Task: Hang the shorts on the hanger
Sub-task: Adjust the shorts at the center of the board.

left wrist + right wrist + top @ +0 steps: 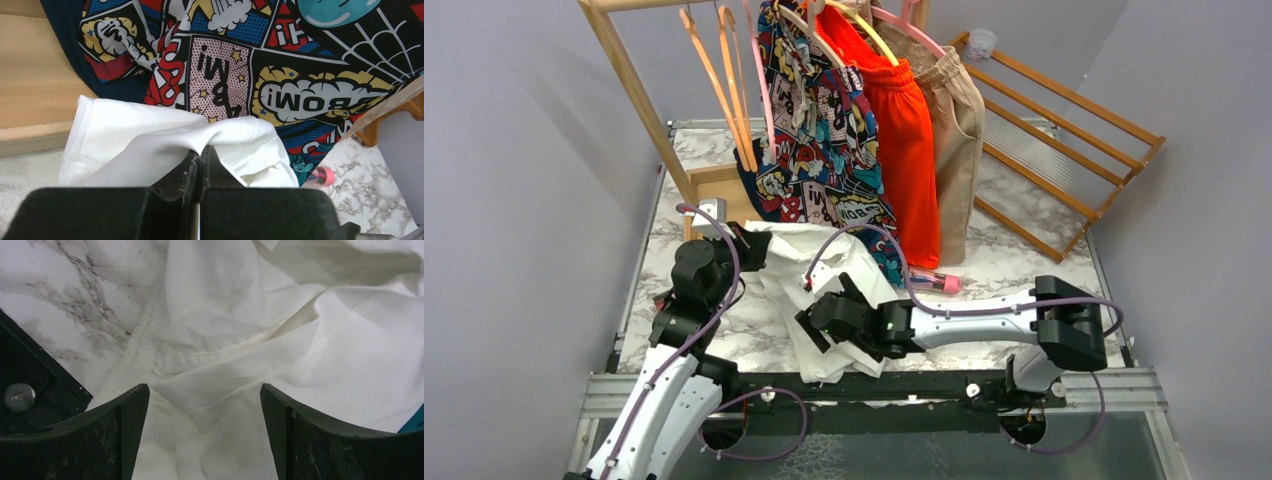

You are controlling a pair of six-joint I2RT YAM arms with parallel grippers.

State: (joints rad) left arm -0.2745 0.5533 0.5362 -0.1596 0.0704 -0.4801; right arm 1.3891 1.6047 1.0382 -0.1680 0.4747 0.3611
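The shorts (789, 290) lie crumpled on the marble surface (1024, 265) in the middle of the top view, just below the hanging comic-print shorts (824, 130). The left gripper (200, 152) is closed tightly on a raised fold of the white fabric, at the upper left of the pile. The right gripper (205, 390) is wide open over the lower part of the pile, near a stitched hem, and holds nothing.

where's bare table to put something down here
Bare marble lies right of centre, bordered by the beige shorts, the slatted rack and the right arm. A narrow strip runs left of the left arm. The middle is crowded: white shorts and both arms.
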